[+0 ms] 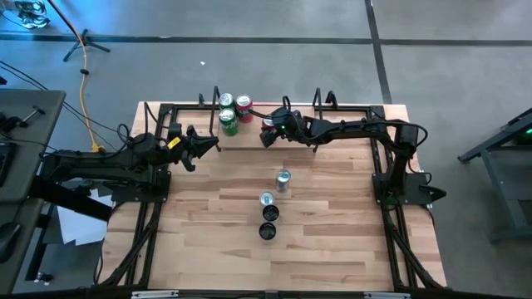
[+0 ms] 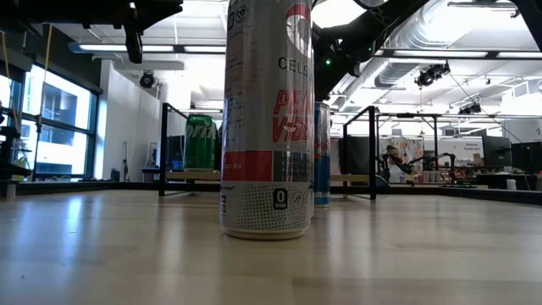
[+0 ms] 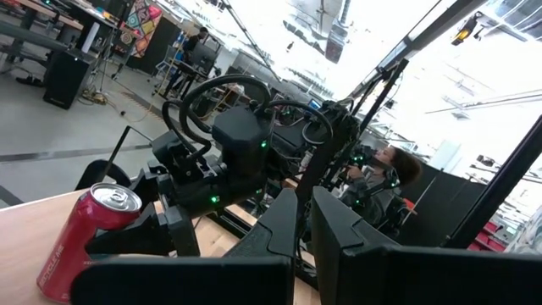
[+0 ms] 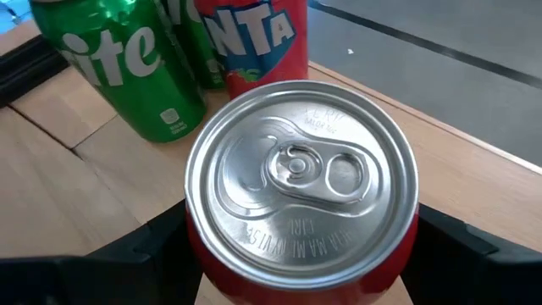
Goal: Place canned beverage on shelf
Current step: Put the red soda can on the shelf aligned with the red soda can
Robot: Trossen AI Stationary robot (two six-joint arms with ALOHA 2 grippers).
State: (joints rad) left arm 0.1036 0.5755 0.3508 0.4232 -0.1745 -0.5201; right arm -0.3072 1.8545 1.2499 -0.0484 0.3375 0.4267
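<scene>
A red can [image 4: 301, 191] with a silver top stands between the fingers of my right gripper [image 1: 268, 133], over the pale-wood shelf [image 1: 349, 116] at the table's far edge. In the left wrist view this red can [image 3: 80, 241] also shows, with dark fingers at its sides. Two green cans [image 1: 228, 123] and a red Fanta can [image 1: 243, 105] stand on the shelf's left part, just beyond the held can. My left gripper [image 1: 213, 144] hovers shut with nothing in it near the shelf's left end. My right gripper pinches the red can by its side wall below the rim [image 4: 196, 246], one finger [image 4: 144, 250] on each opposite side. The fingers come slanting down from the table's right. The can is upright; its bottom is hidden, so whether it stands on the shelf cannot be told.
Several more cans stand in a row at mid-table: a tall white one [image 2: 267, 119] nearest the low camera, a blue one [image 2: 323, 152] behind it, and others [image 1: 268, 232]. Black wire uprights [image 2: 163, 148] stand at the shelf's ends. Bare shelf board lies right of the held can.
</scene>
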